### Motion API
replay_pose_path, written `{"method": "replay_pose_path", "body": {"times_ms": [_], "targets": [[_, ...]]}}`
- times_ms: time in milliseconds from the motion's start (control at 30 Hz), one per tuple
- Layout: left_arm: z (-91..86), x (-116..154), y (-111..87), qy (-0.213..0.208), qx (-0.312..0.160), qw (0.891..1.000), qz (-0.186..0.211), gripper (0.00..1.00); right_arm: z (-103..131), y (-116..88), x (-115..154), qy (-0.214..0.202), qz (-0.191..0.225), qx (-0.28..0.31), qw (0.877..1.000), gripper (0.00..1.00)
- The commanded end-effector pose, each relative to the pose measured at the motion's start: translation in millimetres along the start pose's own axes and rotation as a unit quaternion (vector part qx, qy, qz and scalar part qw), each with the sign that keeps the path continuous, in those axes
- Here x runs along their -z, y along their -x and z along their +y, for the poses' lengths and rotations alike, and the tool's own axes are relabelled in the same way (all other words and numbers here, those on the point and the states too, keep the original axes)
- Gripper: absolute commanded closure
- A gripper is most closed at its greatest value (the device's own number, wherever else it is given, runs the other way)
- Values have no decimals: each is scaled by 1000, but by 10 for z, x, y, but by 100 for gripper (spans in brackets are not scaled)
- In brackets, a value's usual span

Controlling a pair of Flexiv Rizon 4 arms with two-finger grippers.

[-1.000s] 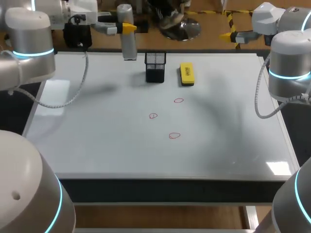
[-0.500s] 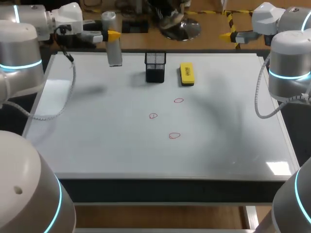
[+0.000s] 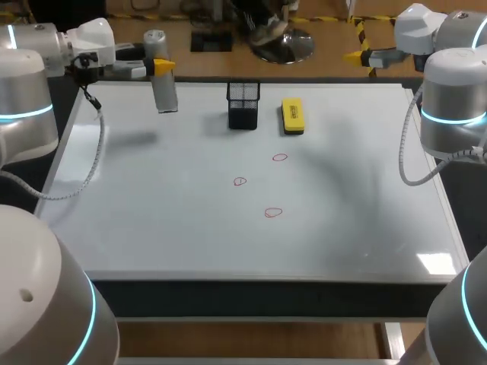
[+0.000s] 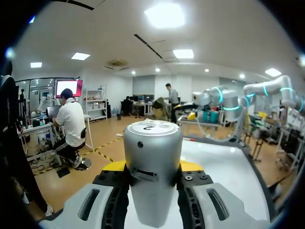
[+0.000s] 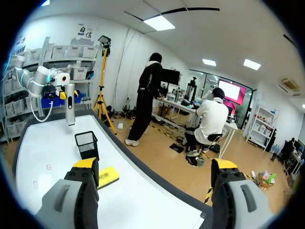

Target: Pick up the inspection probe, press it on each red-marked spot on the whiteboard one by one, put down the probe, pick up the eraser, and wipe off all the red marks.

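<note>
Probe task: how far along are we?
Done: the probe is picked up, left gripper shut on it. In hand: it hangs over the whiteboard's far left corner, away from the three red marks. Left: pressing, apparently, then wiping; the eraser lies beside the holder; right gripper open, empty.

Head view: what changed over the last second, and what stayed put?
The left arm, jaws shut on the probe, carried it leftward along the far edge of the whiteboard, away from the mesh holder. The holder, eraser, three red marks and right arm stayed where they were.
</note>
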State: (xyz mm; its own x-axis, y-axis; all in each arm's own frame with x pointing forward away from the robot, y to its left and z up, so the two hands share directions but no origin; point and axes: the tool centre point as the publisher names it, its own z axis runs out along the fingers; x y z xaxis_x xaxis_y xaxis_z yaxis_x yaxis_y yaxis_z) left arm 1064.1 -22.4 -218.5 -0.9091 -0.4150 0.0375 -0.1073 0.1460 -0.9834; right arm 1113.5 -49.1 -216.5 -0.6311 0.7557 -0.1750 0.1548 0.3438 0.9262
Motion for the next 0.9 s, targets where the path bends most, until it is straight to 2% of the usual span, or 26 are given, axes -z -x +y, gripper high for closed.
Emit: {"method": "replay_pose_path", "body": {"times_ms": [33,833,900], "targets": [[29,23,50,7,-2,1000,2,100,1,5,-2,-1,1,0,1000,0],[68,48,85,16,-4,1000,0,100,1,5,-2,-1,1,0,1000,0],[68,48,85,16,-4,1000,0,100,-30,-40,-81,-58,51,34,996,0]]}}
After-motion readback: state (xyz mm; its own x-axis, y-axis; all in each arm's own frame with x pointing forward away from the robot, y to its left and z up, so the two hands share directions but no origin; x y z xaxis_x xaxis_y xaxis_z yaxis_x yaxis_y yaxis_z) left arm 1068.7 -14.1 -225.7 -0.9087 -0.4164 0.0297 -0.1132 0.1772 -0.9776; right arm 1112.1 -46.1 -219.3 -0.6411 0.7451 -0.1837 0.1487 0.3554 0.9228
